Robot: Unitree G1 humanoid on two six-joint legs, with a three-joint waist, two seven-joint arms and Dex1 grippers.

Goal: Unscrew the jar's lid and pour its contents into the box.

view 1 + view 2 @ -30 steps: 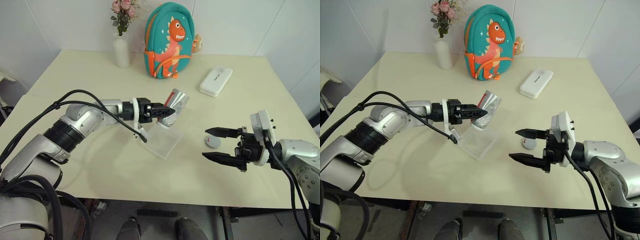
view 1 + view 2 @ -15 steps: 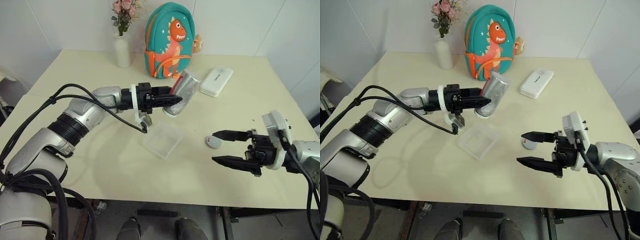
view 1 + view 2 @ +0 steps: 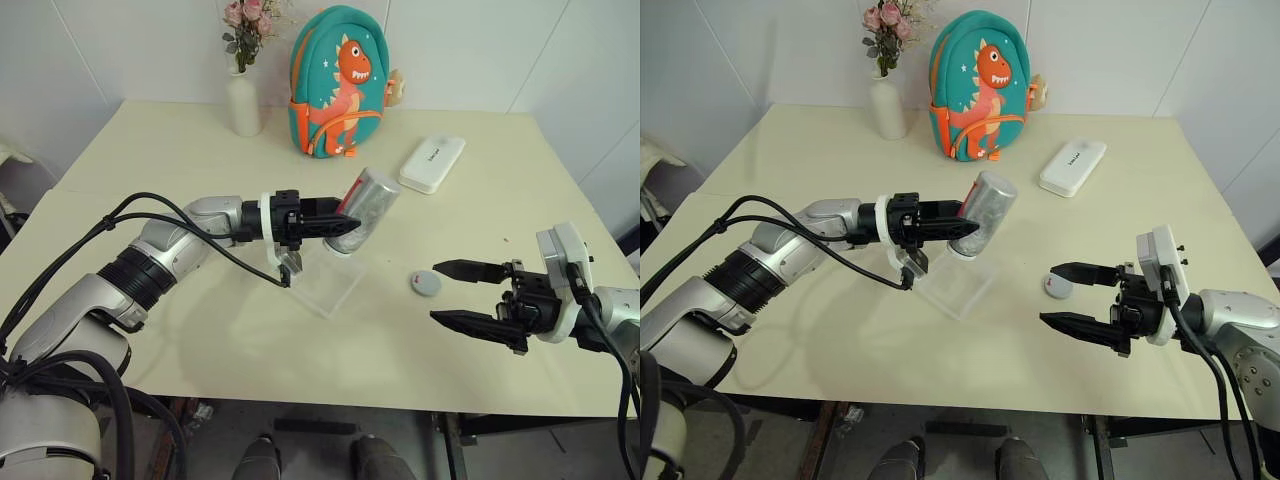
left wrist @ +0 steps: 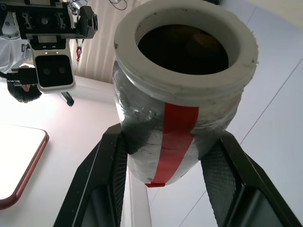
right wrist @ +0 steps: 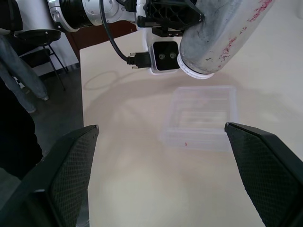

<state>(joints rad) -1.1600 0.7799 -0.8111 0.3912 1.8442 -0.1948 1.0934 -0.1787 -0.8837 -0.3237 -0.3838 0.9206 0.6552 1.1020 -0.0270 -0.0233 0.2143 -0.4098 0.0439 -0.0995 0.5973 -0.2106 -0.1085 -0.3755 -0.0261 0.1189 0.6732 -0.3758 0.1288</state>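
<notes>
My left gripper (image 3: 335, 222) is shut on the jar (image 3: 364, 205), a silvery cylinder with a red stripe. It holds the jar tilted, with the open white-rimmed mouth (image 4: 187, 45) pointing down over the far edge of the box (image 3: 325, 287), a clear shallow tray on the table. The jar's inside looks dark and I cannot make out the contents. The lid (image 3: 427, 283) lies flat on the table to the right of the box. My right gripper (image 3: 436, 292) is open and holds nothing, its fingertips level either side of the lid and pointing left.
At the back of the cream table (image 3: 180, 160) stand a white vase with pink flowers (image 3: 243, 100) and a teal dinosaur backpack (image 3: 338, 85). A white oblong case (image 3: 432, 163) lies at the back right. The table's front edge runs just below my right gripper.
The left gripper lifted the jar up and away, then brought it back lower over the box with the wrist turned. The right gripper drew back to the right, still open.
</notes>
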